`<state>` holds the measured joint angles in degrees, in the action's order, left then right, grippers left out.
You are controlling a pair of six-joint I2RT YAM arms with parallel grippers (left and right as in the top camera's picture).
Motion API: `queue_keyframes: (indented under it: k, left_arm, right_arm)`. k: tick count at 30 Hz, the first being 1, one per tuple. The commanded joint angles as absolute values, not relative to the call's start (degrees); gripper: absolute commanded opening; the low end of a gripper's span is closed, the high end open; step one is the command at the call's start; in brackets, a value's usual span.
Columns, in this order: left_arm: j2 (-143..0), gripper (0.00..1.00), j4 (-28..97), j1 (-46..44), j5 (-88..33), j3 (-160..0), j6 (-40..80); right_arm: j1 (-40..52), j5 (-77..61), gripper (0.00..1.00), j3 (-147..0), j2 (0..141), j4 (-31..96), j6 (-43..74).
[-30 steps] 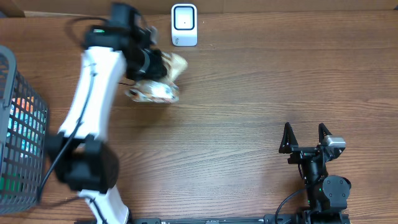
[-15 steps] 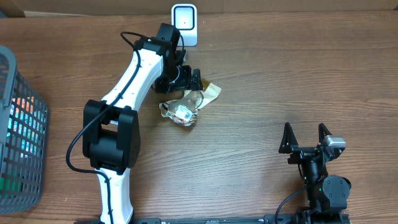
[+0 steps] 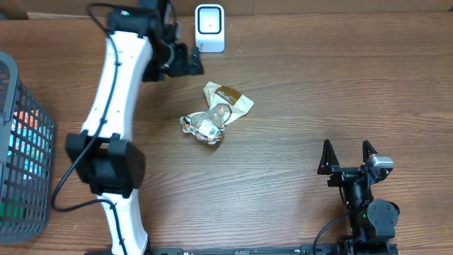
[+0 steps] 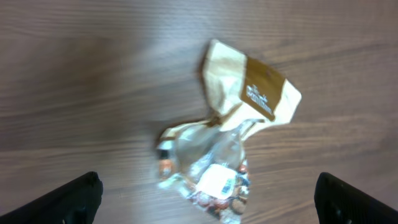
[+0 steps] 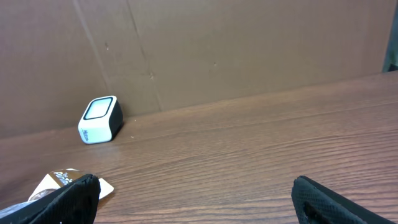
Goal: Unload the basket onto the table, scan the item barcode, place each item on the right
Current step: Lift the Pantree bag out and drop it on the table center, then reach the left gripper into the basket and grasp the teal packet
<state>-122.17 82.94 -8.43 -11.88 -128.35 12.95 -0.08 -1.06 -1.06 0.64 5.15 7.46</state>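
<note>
Left arm [image 3: 117, 92] stretched to the table's far edge, its left gripper [image 3: 192, 61] spread wide and empty just beside the white barcode scanner [image 3: 209, 28]. Right gripper [image 3: 347, 150], jaws likewise parted, sits folded near its base. The snack bag [image 3: 216, 113] lies crumpled on the wooden table [image 3: 318, 85], clear of both grippers; the white print on its brown header band is illegible. A wire basket [image 3: 14, 81] at the left edge holds coloured packs [image 3: 28, 142]
</note>
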Motion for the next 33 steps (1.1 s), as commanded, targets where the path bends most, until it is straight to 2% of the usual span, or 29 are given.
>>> queue_keyframes:
  k: [1,7,12,17,20,28,29,33]
  left_arm:
    - [-114.48,1.0,86.74,-4.64,-6.87,-136.66,11.33]
    - [-106.24,1.0,91.13,6.9,-7.03,-141.29,12.45]
    - [-101.78,1.0,92.49,25.71,-7.05,-141.27,21.21]
    - [-103.18,1.0,92.31,44.71,-7.4,-140.0,27.86]
    - [-104.9,0.98,92.05,51.9,-7.64,-138.5,28.34]
    - [-110.06,0.95,87.48,57.74,-6.92,-131.72,16.64]
    - [-111.98,0.89,85.73,57.6,-7.01,-129.6,13.1]
    - [-116.53,0.81,82.37,56.95,-6.92,-126.19,8.01]
  right_arm:
    - [-0.49,-0.49,1.0,-0.47,0.3,4.84,7.22]
    - [-0.49,-0.49,1.0,-0.47,0.3,4.84,7.22]
    - [-0.49,-0.49,1.0,-0.47,0.3,4.84,7.22]
    - [-0.49,-0.49,1.0,-0.47,0.3,4.84,7.22]
    - [-0.49,-0.49,1.0,-0.47,0.3,4.84,7.22]
    - [-0.49,-0.49,1.0,-0.47,0.3,4.84,7.22]
    - [-0.49,-0.49,1.0,-0.47,0.3,4.84,7.22]
    - [-0.49,-0.49,1.0,-0.47,0.3,4.84,7.22]
